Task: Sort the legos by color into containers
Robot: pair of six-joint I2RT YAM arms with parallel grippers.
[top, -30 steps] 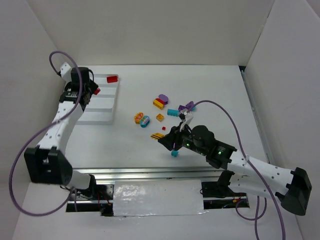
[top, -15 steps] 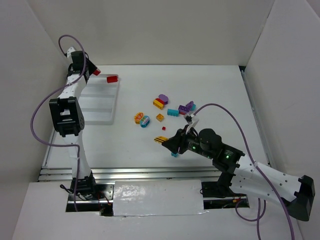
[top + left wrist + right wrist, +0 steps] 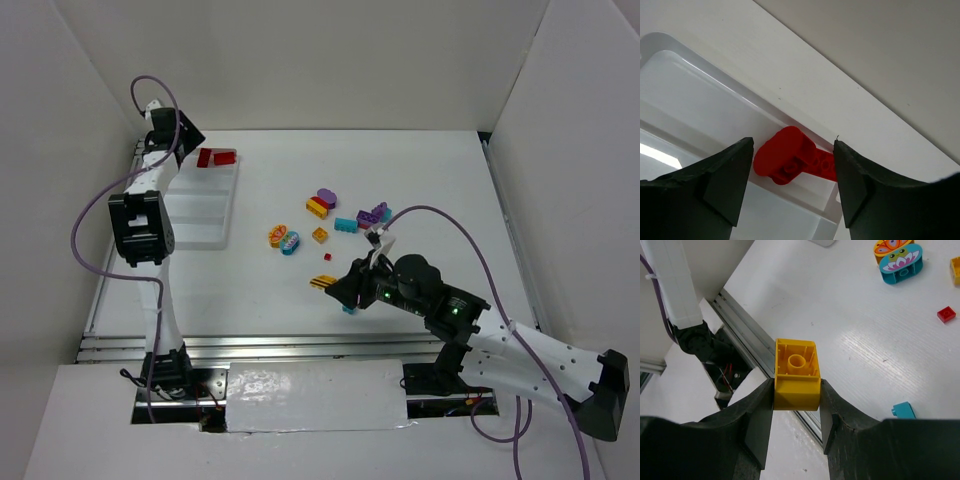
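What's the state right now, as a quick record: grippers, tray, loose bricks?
left gripper: open, above the tray's far compartment
right gripper: shut on yellow brick
tray: red bricks lie in far compartment
loose bricks: mixed colours, clustered mid table

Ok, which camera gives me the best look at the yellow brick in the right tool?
Right wrist: the yellow brick sits mid-frame, clamped in the right tool, hollow underside facing the camera. Top external shows only a yellow sliver at the tool's tip; left wrist doesn't show it.
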